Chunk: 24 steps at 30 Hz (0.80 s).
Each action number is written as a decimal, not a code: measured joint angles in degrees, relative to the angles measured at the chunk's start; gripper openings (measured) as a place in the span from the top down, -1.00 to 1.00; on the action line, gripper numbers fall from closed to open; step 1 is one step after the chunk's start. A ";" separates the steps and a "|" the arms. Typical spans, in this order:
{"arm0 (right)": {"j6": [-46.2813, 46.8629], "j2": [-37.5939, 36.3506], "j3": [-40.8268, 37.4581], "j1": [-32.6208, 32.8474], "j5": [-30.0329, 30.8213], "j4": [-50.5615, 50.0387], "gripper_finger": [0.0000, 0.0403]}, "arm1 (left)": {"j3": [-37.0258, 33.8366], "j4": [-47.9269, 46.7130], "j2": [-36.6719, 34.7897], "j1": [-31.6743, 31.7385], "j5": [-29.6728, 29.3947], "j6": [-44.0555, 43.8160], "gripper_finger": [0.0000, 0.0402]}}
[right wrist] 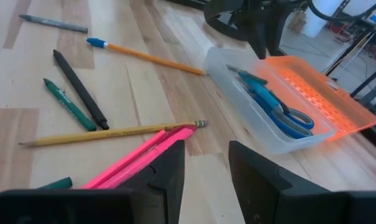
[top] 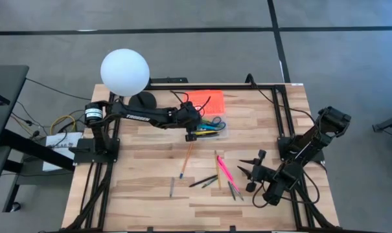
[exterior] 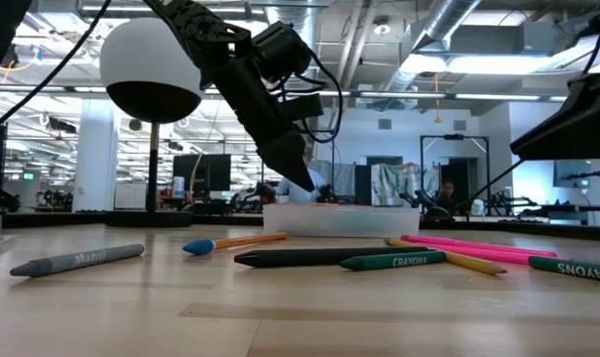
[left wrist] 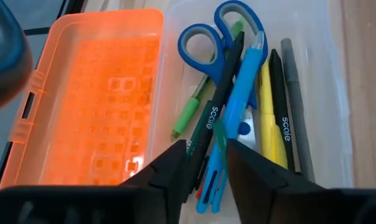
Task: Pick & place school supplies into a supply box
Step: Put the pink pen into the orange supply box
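Note:
The supply box stands at the table's far middle, its clear base (top: 216, 127) beside its open orange lid (left wrist: 94, 93). Inside the base lie blue-handled scissors (left wrist: 206, 43), a dark pen (left wrist: 215, 106), a blue pen (left wrist: 243, 93), a yellow pen and a grey pen. My left gripper (left wrist: 207, 162) hovers open over the base's left end, above the pen ends. Several loose school supplies lie on the near middle of the table: an orange pencil (top: 186, 160), a black pen (top: 202, 181), a yellow pencil (right wrist: 113, 134) and pink pens (right wrist: 144, 155). My right gripper (top: 251, 171) stands open just right of the pink pens.
A white globe lamp (top: 124, 71) on a black base stands at the far left, behind my left arm. A grey pen (top: 172, 188) and green crayons (top: 233, 191) lie near the front. Black frame rails (top: 276, 110) run along the table's sides.

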 joint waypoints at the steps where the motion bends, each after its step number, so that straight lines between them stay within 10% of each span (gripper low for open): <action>1: 0.85 -0.01 0.00 -0.21 -0.03 0.00 0.42 | 0.00 -0.10 -0.02 -0.30 0.05 -0.08 0.43; 13: -1.76 0.01 0.00 -8.20 -13.75 5.99 0.42 | 0.02 -11.19 -6.93 -13.23 -0.57 -3.32 0.37; 24: -13.76 0.01 0.00 -17.51 -28.48 20.61 0.42 | -0.92 -19.01 -11.56 -32.83 -16.81 -14.06 0.37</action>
